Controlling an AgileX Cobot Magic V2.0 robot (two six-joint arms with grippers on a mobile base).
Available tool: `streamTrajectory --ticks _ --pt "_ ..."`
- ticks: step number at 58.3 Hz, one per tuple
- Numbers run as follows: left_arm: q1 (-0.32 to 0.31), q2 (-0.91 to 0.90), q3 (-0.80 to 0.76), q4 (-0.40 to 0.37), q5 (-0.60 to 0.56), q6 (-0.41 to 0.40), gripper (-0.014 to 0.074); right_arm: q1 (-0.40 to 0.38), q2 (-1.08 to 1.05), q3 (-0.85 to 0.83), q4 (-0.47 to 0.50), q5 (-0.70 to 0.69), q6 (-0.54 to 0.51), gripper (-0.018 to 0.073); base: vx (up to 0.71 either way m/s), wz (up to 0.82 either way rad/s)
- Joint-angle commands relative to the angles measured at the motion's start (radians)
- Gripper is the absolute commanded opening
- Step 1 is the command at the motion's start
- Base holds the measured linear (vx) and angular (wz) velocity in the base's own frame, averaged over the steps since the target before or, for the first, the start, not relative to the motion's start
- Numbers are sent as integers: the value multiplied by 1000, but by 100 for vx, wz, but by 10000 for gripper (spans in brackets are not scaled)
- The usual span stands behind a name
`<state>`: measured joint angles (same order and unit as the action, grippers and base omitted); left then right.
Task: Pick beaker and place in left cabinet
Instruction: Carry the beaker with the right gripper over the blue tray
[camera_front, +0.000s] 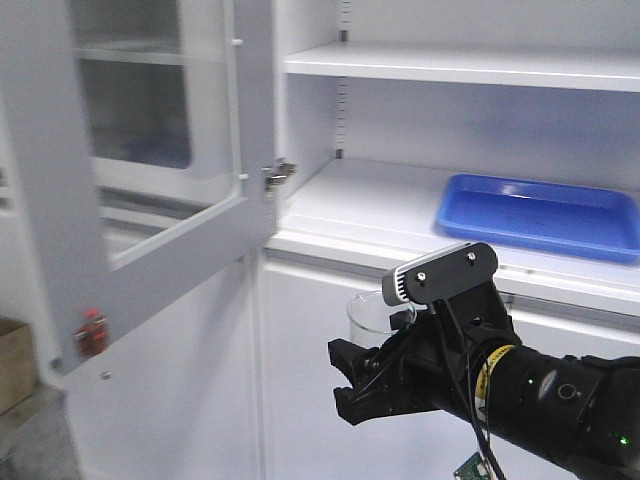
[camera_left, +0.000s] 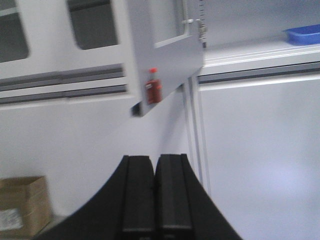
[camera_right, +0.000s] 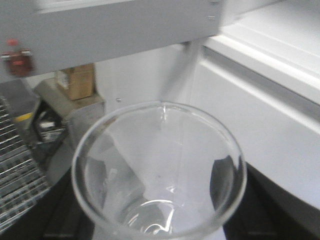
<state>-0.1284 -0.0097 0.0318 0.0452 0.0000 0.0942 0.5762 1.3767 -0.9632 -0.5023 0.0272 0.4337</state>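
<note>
The clear glass beaker (camera_front: 373, 314) stands upright in my right gripper (camera_front: 380, 350), which is shut on it, low in front of the closed lower doors. In the right wrist view the beaker (camera_right: 160, 170) fills the bottom of the frame, its rolled rim toward the camera, with a dark finger (camera_right: 267, 210) on each side. The left cabinet (camera_front: 360, 205) is above and beyond it, its broad pale shelf open to the front. My left gripper (camera_left: 155, 167) is shut with nothing in it, pointing at the white lower panels.
A blue tray (camera_front: 540, 212) lies on the right part of the shelf. The glass-paned door (camera_front: 150, 150) stands swung open at the left, with a red tag (camera_front: 91, 331) near its lower corner. A cardboard box (camera_left: 22, 205) sits on the floor, and a wire rack (camera_right: 17, 165) is at the left.
</note>
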Motion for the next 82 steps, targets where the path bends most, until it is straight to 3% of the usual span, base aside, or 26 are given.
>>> streamTrajectory --ticks 1,30,82 --pt "-1 -19 16 -3 -75 -3 1 -4 -35 -35 1 -71 1 -1 21 -57" --pt "-1 -19 16 -3 -75 -3 1 -4 -35 -35 1 -71 1 -1 23 -48" --pt "-1 -19 16 -3 -75 -3 1 -4 -35 -35 1 -66 1 -1 26 -18"
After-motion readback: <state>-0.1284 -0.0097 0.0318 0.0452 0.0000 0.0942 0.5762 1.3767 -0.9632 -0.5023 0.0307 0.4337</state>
